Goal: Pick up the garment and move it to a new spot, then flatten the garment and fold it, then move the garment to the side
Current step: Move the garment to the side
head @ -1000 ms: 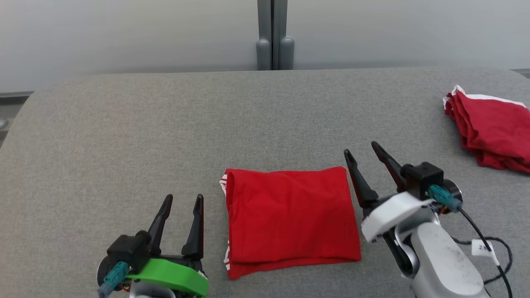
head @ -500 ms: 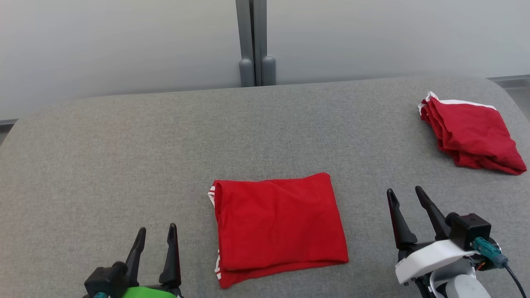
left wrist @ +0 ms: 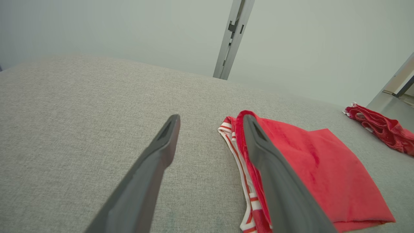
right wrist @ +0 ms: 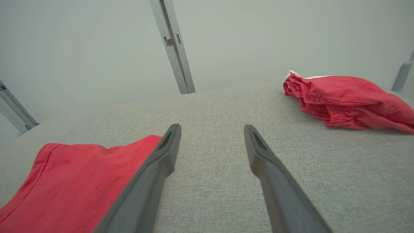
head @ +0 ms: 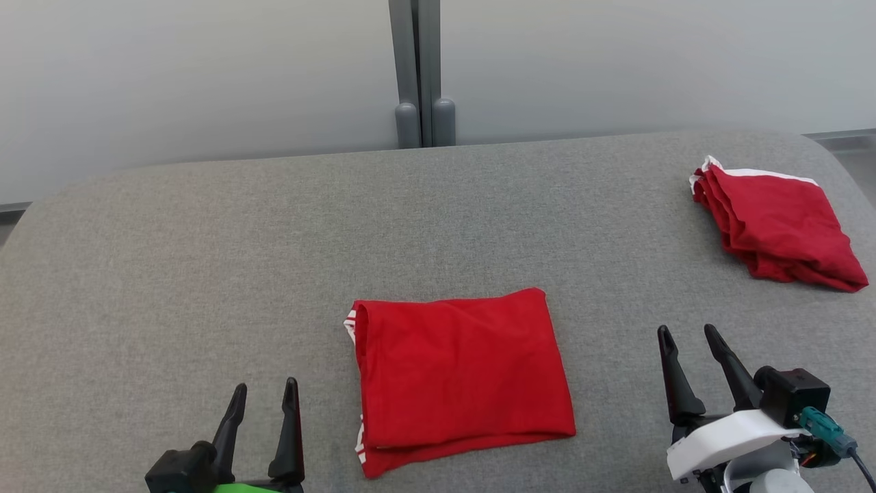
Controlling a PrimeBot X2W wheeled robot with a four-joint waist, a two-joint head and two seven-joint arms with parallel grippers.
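Note:
The garment (head: 462, 373) lies folded into a bright red rectangle on the grey table (head: 274, 239), near the front middle, with white red-striped sleeve edges peeking out on its left side. My left gripper (head: 265, 385) stands open to the garment's lower left, apart from it. Off to the lower right, my right gripper (head: 686, 330) is open and holds nothing. In the left wrist view the garment (left wrist: 310, 161) lies just right of my open gripper (left wrist: 210, 118). In the right wrist view the garment (right wrist: 71, 181) sits left of my open gripper (right wrist: 212, 127).
A second, darker red cloth (head: 773, 226) with a white edge lies bunched at the table's far right, also seen as the red cloth (right wrist: 346, 100) ahead and right. A grey post (head: 421, 68) and pale wall stand behind the table's rounded far edge.
The camera has shifted. My right gripper has drawn back from the garment's right edge toward the lower right. My left gripper has also pulled back toward me. The garment has stayed put.

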